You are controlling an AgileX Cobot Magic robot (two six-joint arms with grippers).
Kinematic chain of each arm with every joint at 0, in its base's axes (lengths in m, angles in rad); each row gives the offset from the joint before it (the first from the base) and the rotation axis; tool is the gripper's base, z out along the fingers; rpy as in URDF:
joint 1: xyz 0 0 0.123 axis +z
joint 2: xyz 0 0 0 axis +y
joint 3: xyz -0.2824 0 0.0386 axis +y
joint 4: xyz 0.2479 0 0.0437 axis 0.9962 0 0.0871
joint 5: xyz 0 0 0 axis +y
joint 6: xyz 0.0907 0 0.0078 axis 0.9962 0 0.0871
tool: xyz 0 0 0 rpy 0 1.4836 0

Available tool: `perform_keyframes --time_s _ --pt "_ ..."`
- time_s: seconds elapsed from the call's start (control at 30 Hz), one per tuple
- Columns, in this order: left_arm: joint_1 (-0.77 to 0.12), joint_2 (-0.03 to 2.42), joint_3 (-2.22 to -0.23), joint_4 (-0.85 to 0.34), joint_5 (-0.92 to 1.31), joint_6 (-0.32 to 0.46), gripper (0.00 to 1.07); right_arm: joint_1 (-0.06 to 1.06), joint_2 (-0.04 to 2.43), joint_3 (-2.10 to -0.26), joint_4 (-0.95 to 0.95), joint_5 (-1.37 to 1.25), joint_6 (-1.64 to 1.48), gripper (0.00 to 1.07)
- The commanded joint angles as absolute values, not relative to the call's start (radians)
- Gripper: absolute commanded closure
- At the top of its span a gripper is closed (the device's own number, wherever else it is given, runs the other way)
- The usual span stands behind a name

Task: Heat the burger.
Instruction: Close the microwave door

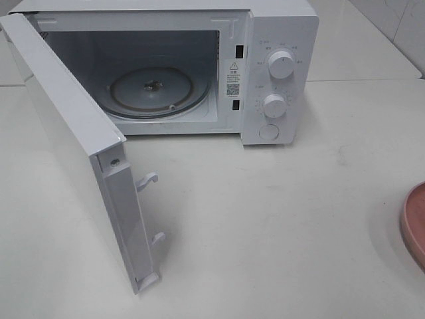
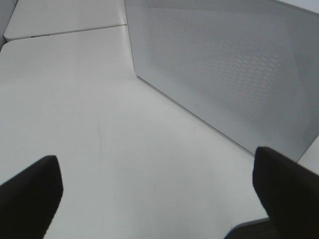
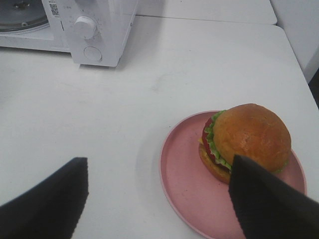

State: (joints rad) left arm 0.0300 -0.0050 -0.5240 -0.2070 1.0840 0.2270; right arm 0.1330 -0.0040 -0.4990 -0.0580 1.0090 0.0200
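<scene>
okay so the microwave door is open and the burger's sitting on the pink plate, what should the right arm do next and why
Probably lower the right gripper onto the burger and close on its bun. Its jaws stand open and empty, the burger sits untouched on the pink plate, and the microwave is open with its turntable bare.

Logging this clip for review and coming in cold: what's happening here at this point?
Nothing is being held yet. The microwave stands on the white table with its door swung wide open and its glass turntable bare. The burger sits on the pink plate, off to the microwave's right. The right gripper hovers over the plate with fingers spread, one in front of the burger. The left gripper is open beside the door.
</scene>
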Motion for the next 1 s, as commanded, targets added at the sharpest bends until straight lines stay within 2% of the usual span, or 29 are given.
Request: perform_keyframes --time_s 0.03,0.1,0.17,0.2,0.23,0.27,0.33,0.37,0.43,0.47,0.53,0.57,0.6,0.63,0.67,0.8,0.87,0.97,1.0 --pt "0.030 -0.020 -0.523 -0.220 1.075 0.222 0.10 0.130 -0.032 -0.497 -0.056 0.997 0.024 0.31" --pt "0.030 -0.003 -0.537 -0.218 1.069 0.222 0.12 0.130 -0.032 -0.497 -0.056 0.997 0.024 0.31" --pt "0.030 0.034 -0.569 -0.218 1.039 0.222 0.20 0.130 -0.032 -0.497 -0.056 0.997 0.024 0.31" --pt "0.030 0.034 -0.569 -0.218 1.039 0.222 0.20 0.130 -0.032 -0.497 -0.056 0.997 0.024 0.31" --pt "0.030 0.060 -0.575 -0.218 1.015 0.223 0.28 0.130 -0.032 -0.497 -0.056 0.997 0.026 0.31" --pt "0.030 0.060 -0.575 -0.218 1.015 0.223 0.28 0.130 -0.032 -0.497 -0.056 0.997 0.026 0.31" --pt "0.030 0.113 -0.574 -0.218 0.991 0.227 0.42 0.130 -0.032 -0.497 -0.056 0.997 0.027 0.31" --pt "0.030 0.113 -0.574 -0.218 0.991 0.227 0.42 0.130 -0.032 -0.497 -0.056 0.997 0.027 0.31" --pt "0.030 0.171 -0.573 -0.218 0.966 0.227 0.58 0.130 -0.032 -0.497 -0.056 0.997 0.027 0.31" --pt "0.030 0.171 -0.573 -0.218 0.966 0.227 0.58 0.130 -0.032 -0.497 -0.056 0.997 0.027 0.31" --pt "0.030 0.261 -0.573 -0.210 0.905 0.227 0.87 0.130 -0.032 -0.497 -0.056 0.997 0.027 0.31" --pt "0.030 0.261 -0.573 -0.210 0.905 0.227 0.87 0.130 -0.032 -0.497 -0.056 0.997 0.027 0.31" --pt "0.030 0.287 -0.573 -0.210 0.887 0.227 0.97 0.130 -0.032 -0.497 -0.056 0.997 0.027 0.31" --pt "0.030 0.287 -0.573 -0.210 0.887 0.227 0.97 0.130 -0.032 -0.497 -0.056 0.997 0.027 0.31" --pt "0.030 0.332 -0.573 -0.209 0.846 0.230 1.07 0.130 -0.032 -0.497 -0.056 0.997 0.027 0.31" --pt "0.030 0.396 -0.573 -0.210 0.753 0.238 1.07 0.130 -0.032 -0.497 -0.056 0.997 0.027 0.31" --pt "0.030 0.476 -0.573 -0.220 0.639 0.294 1.07 0.130 -0.032 -0.497 -0.056 0.997 0.027 0.32" --pt "0.030 0.497 -0.573 -0.228 0.610 0.312 1.07 0.130 -0.032 -0.497 -0.056 0.997 0.027 0.32" --pt "0.030 0.535 -0.573 -0.245 0.560 0.344 1.07 0.130 -0.032 -0.497 -0.056 0.997 0.027 0.32"
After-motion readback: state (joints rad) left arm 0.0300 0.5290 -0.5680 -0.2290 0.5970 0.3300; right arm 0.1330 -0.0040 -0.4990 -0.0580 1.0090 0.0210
